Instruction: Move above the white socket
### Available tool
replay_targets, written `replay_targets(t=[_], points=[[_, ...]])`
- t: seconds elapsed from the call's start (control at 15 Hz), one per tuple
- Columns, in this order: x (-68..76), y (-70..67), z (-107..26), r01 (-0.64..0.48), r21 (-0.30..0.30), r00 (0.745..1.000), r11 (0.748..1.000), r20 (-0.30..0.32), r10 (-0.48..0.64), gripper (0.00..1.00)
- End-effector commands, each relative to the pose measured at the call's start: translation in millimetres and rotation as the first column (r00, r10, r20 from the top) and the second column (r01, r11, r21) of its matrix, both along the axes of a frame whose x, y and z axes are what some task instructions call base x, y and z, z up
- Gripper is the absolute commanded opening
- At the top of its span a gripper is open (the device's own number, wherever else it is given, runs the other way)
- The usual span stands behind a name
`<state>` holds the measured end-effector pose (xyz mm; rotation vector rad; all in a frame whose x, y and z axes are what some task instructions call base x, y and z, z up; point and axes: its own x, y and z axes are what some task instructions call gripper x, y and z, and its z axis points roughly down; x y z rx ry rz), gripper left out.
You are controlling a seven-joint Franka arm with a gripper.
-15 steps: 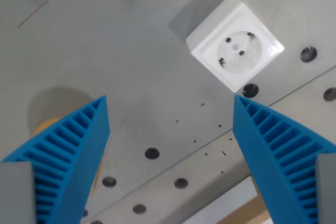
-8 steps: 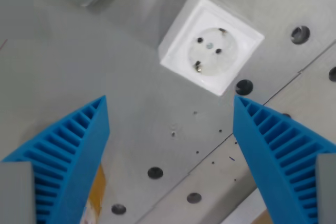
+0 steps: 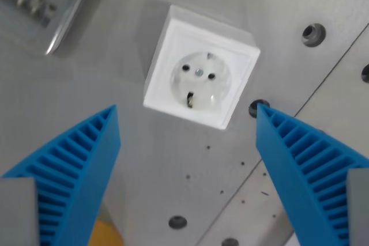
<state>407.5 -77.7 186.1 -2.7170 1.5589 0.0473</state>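
White socket [image 3: 199, 82] slid from upper right toward frame centre over last sec, grew larger; cam moved, not socket. Gripper [image 3: 187, 142] fingers wide apart, empty, socket just beyond gap. Judged nrly overhead, approach abt done

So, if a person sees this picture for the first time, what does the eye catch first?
First the white socket, a square box with a round face and two pin holes, sitting just above the middle of the wrist view on the grey table. Then the two blue ribbed fingers of the open hand, rising from the lower corners on either side with nothing between them.
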Motion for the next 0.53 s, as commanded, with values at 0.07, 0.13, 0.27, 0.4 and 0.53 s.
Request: replay_targets(t=[0.07,0.13,0.27,0.4,0.53], points=[[-4.0,-5.0,-9.7,0.2,-0.02,0.977,0.98,0.08,-0.198,1.0],[-4.6,-6.1,-11.7,0.199,-0.019,0.977,0.98,0.083,-0.197,1.0],[-5.9,-7.9,-14.8,0.194,-0.017,0.978,0.981,0.085,-0.192,1.0],[-7.4,-9.1,-16.7,0.186,-0.016,0.979,0.982,0.089,-0.183,1.0],[-8.8,-9.8,-18.0,0.17,-0.017,0.982,0.985,0.09,-0.168,1.0]])
